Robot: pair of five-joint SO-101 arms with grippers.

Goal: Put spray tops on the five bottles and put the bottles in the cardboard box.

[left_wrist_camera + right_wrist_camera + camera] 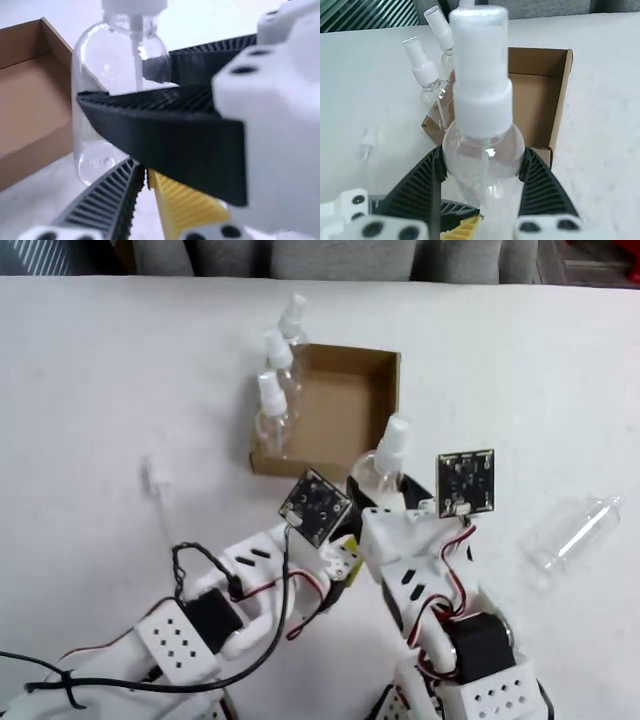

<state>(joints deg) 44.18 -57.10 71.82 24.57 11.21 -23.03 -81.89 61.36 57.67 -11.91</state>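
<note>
Right gripper (482,155) has a clear bottle (483,150). Its black jaws are spread round the belly and press on both sides, and the bottle is upright. A white spray top (480,75) sits on the neck. In the high view that gripper (385,490) holds it right at the near wall of the cardboard box (335,405), which is open just beyond the fingertips.

Left gripper (143,172) is tucked in low, just beside the right one and close to the bottle's base. Its black and yellow tips are drawn together with nothing between them. From above, it (345,558) sits on the right gripper's left flank, almost touching.

Bottle count is five. One is in the grip. Three capped bottles (278,352) stand in a row ahead and to the left of the grippers, along the box's left wall and, as far as can be seen, on its inner side. The fifth is an uncapped bottle (575,530), on its side on the white table (110,370), well off to the right gripper's right.

Spray tops come to five as well. Four are fitted, and one loose spray top (155,476) lies well apart on the left gripper's left.

One box.
</note>
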